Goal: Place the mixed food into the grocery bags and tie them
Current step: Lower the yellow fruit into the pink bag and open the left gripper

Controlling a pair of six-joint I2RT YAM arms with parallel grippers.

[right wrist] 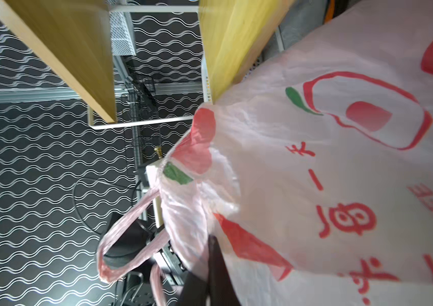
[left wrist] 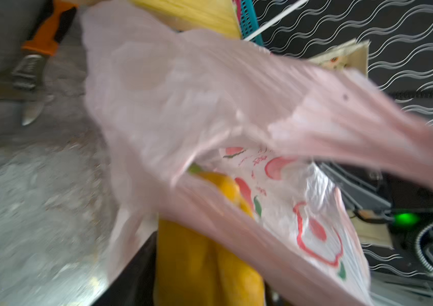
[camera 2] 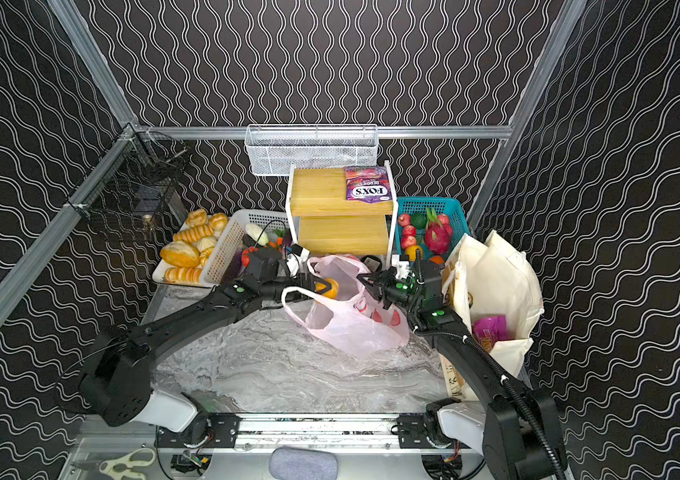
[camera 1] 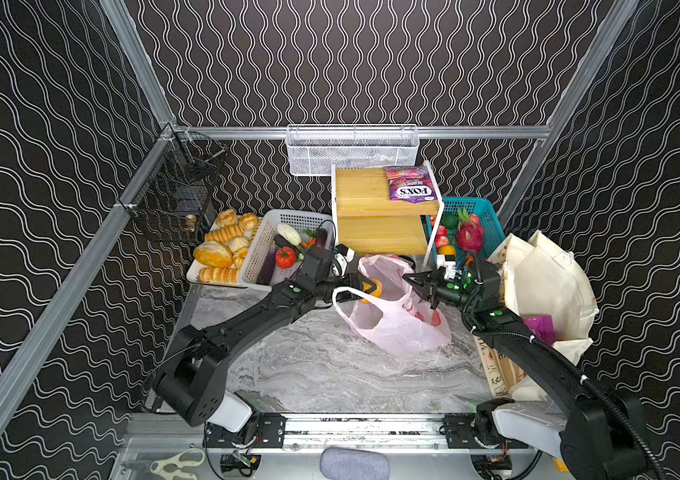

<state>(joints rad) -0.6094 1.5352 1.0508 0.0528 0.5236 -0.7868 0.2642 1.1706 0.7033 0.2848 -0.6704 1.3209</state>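
While the yellow vegetable (camera 1: pixel 375 286) sits between the jaws of the left gripper (camera 1: pixel 366 289), I cannot tell if they press it or stand loose. It is at the mouth of the pink plastic bag (camera 1: pixel 396 328), whose opposite rim the right gripper (camera 1: pixel 409 279) pinches with closed jaws. To the right of that gripper stands the cream tote (camera 1: pixel 546 282).
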